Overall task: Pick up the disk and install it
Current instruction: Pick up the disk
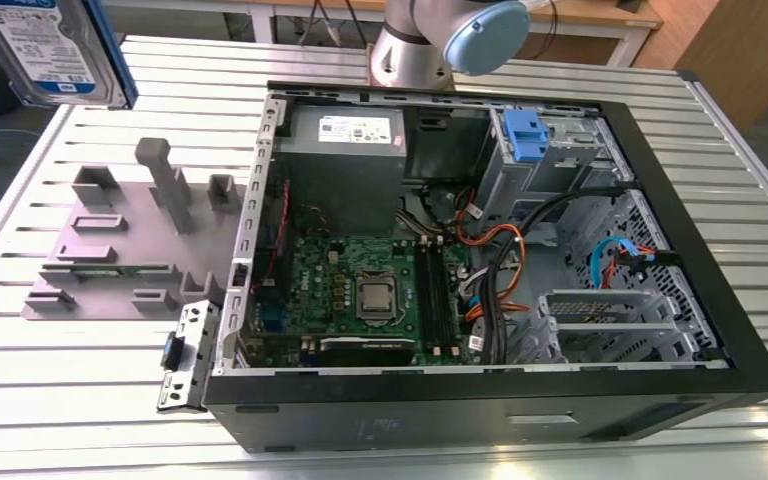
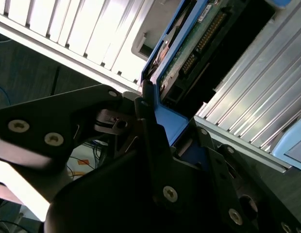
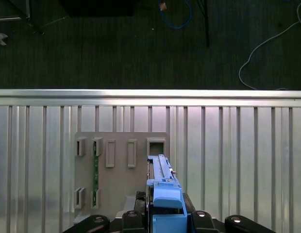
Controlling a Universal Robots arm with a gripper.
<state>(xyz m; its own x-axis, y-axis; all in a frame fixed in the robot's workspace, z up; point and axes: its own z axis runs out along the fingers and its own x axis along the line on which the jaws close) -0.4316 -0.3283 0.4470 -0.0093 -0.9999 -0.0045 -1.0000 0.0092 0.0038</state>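
Fingers (image 2: 149, 124) clamped on disk (image 1: 53, 48), gripping blue frame.

The disk (image 1: 51, 45) has a glossy white-and-blue label on silver-grey metal, edged by a smooth bright blue plastic frame (image 2: 170, 119). The gripper (image 3: 165, 213) is matt black with shiny metal screws. The table (image 1: 704, 130) is ribbed bare aluminium with a soft sheen. The holder (image 1: 111, 240) is matt grey plastic. The case (image 1: 491, 415) is matt black outside and bare grey sheet metal inside.
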